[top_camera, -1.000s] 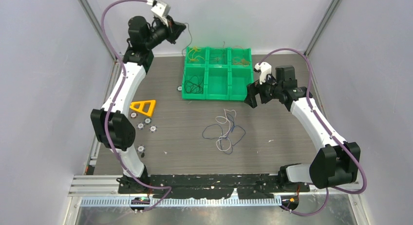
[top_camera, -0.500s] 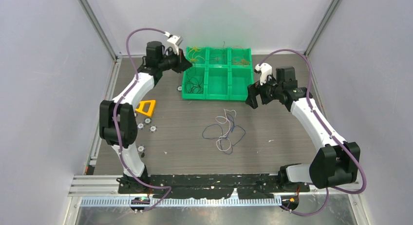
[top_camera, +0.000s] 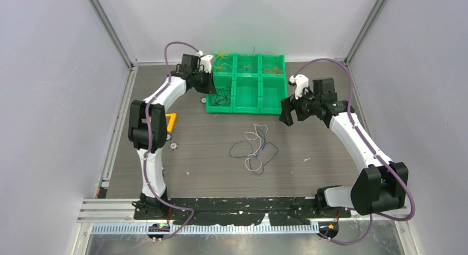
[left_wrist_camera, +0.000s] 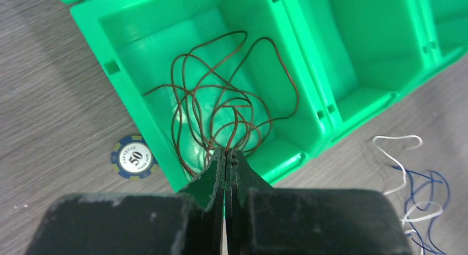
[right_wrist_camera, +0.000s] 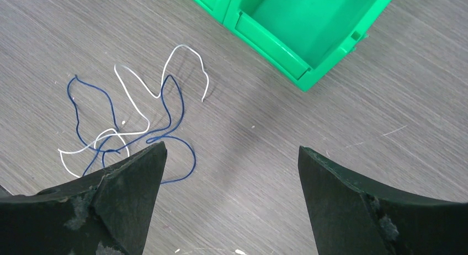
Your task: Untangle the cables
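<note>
Loose tangle: a blue cable (top_camera: pixel 241 149) and a white cable (top_camera: pixel 253 162) lie knotted together on the table (top_camera: pixel 209 172), near the middle and nearer than the green bin (top_camera: pixel 243 107).
My right gripper (right_wrist_camera: pixel 230 150): the jaws are spread wide and grasp nothing. I hang above bare table at the bin's near right corner. The tangle lies to my left, apart from both fingers; in my wrist view the blue loops run close to my left finger.
Left side: a yellow triangle (top_camera: pixel 171 120) and a small disc (top_camera: pixel 173 145) lie beside my left arm.
My left gripper (left_wrist_camera: pixel 226 155): the jaws are clenched tight over the near edge of the bin's near left compartment. The strands of the brown cable (left_wrist_camera: pixel 221 109) gather right at my fingertips and look pinched there.
Brown cable: the rest of it lies in loose loops inside that compartment, spreading away from my tips.
Poker chip (left_wrist_camera: pixel 134 157): blue and white, on the table just left of the bin wall.
Far compartments: thin yellow wires (top_camera: pixel 222 57) sit in the far row.
</note>
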Robot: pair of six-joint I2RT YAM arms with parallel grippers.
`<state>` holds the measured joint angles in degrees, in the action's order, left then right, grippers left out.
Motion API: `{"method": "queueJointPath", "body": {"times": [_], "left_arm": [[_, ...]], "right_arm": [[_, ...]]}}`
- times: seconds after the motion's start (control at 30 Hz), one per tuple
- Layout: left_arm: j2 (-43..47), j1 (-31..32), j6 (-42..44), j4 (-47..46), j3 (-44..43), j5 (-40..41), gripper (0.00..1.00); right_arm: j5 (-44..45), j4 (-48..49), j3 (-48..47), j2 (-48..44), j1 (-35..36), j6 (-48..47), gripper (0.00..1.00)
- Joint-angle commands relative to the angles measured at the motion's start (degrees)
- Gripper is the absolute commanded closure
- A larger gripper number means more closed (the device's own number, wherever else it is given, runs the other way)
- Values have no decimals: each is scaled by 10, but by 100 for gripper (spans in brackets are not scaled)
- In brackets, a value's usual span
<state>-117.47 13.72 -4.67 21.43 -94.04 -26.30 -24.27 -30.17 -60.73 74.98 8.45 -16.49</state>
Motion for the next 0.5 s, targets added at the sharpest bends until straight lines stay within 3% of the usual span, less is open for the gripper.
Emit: {"method": "queueJointPath", "body": {"times": [0.0, 0.17, 0.3, 0.4, 0.47], "left_arm": [[-43, 32, 59, 84, -99, 86, 100], [-93, 58, 91, 147, -177, 174, 99], [-121, 61, 107, 200, -227, 193, 97], [-116, 60, 114, 236, -265, 140, 83], [-75, 60, 114, 217, -248, 97, 68]], "right_arm": [[3, -18, 2, -24, -4, -17, 5], [4, -36, 2, -28, -4, -33, 5], [1, -50, 2, -30, -5, -48, 5], [-9, -71, -3, -26, -5, -63, 5], [-23, -90, -10, -20, -5, -78, 5]]}}
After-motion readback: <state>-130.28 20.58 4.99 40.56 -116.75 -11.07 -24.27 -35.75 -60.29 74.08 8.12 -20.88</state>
